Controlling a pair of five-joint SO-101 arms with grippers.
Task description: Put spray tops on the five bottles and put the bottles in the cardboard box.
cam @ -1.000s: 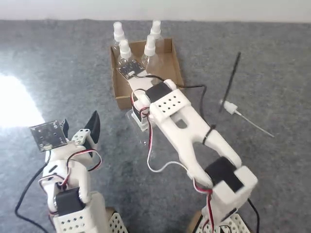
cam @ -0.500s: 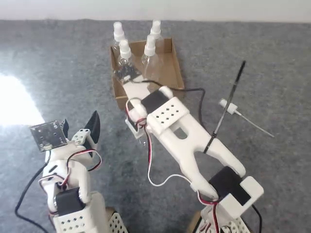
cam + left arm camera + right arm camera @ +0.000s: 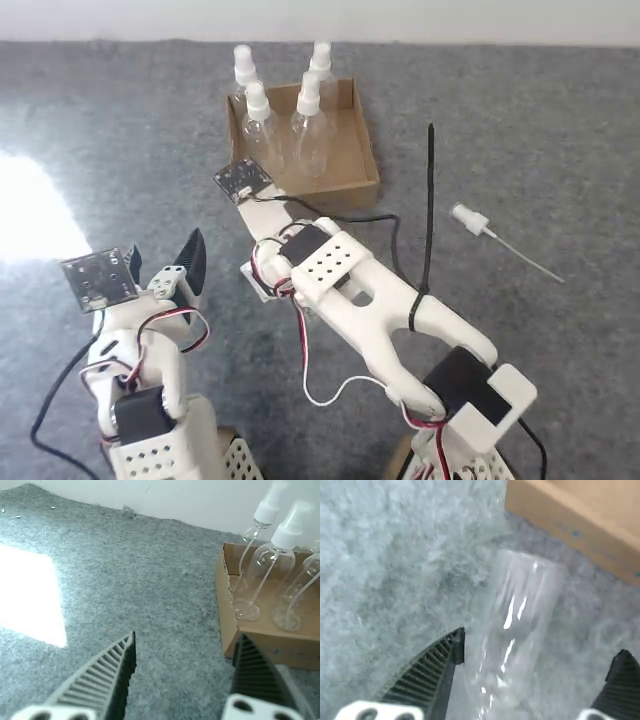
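The clear bottle (image 3: pixel 515 640) is seen lying on the tabletop (image 3: pixel 395 555) just short of the cardboard box (image 3: pixel 570 520), between the widely spread fingers of the right gripper (image 3: pixel 540 647), its long axis pointed from lower centre toward the box at upper right of the right wrist view. The left gripper (image 3: pixel 187 642), likewise wide and empty, is found well apart, so the right arm is judged nearer.

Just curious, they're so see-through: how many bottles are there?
5. Four bottles stand in the cardboard box: two at the back, two in front. The fifth bottle is on the mat between the right gripper's open fingers.
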